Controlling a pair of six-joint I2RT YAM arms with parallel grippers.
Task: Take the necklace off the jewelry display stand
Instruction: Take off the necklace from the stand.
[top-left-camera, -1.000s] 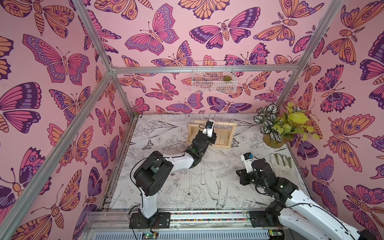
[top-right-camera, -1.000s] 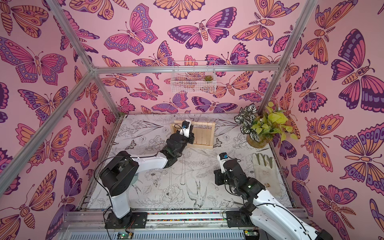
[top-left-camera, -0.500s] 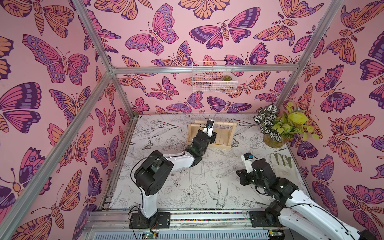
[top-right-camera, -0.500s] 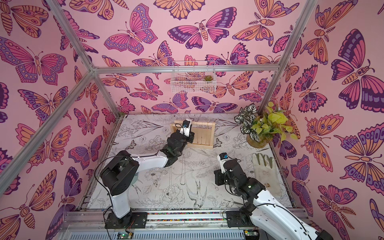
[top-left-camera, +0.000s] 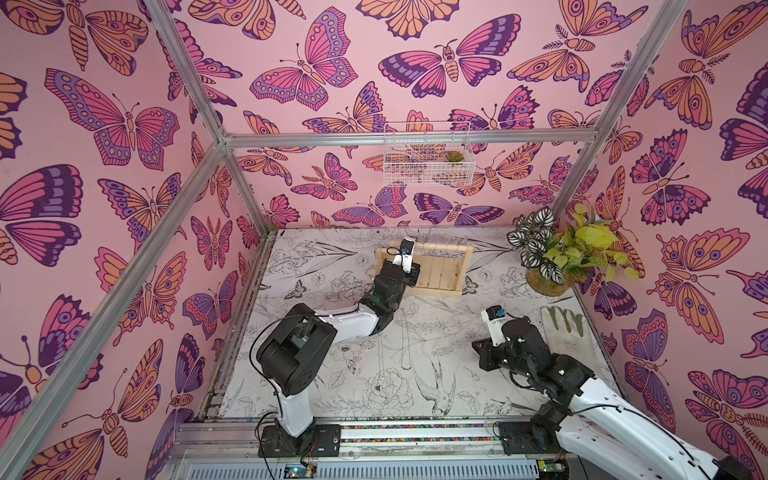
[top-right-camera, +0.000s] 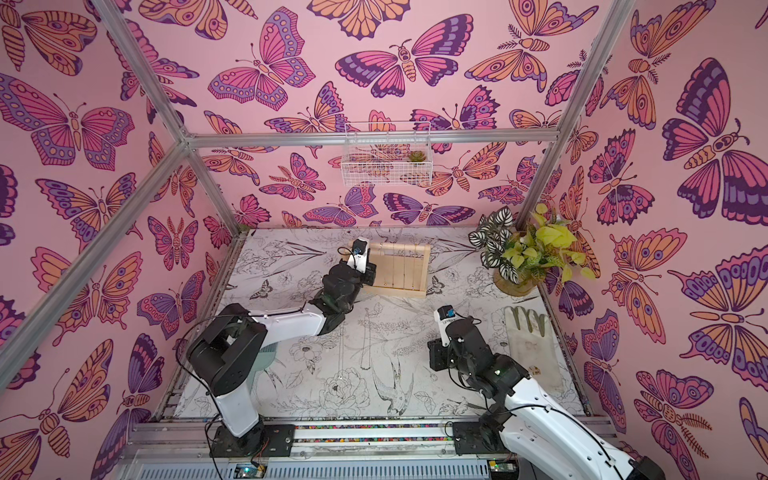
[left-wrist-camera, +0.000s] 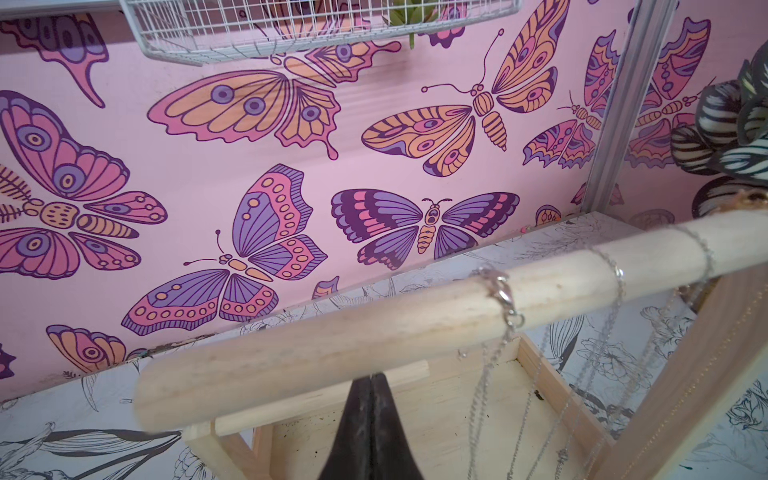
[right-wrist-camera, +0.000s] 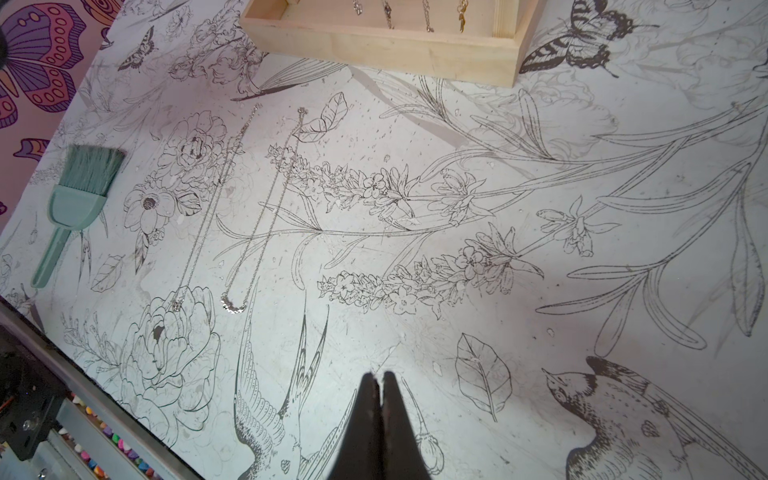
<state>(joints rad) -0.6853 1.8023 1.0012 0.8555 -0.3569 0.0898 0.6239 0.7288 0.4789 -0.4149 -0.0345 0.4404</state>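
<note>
At the pale unpainted wooden jewelry display stand (top-left-camera: 440, 286), the black left gripper (left-wrist-camera: 370, 376) had just pinched fully shut, with nothing visible between its jaws
The stand stood at the back of the white flower-printed table (top-left-camera: 374, 357). Its round wooden crossbar (left-wrist-camera: 332, 345) still carried the thin silver necklace with a lobster clasp (left-wrist-camera: 505, 297), just beside the closed tips, so the closure probably missed and the removal remained to do. The black right gripper (right-wrist-camera: 380, 376) hovered shut and empty, well apart. The left tips met the bar's underside, partly hidden, and in both top views the chains were too fine to trace
</note>
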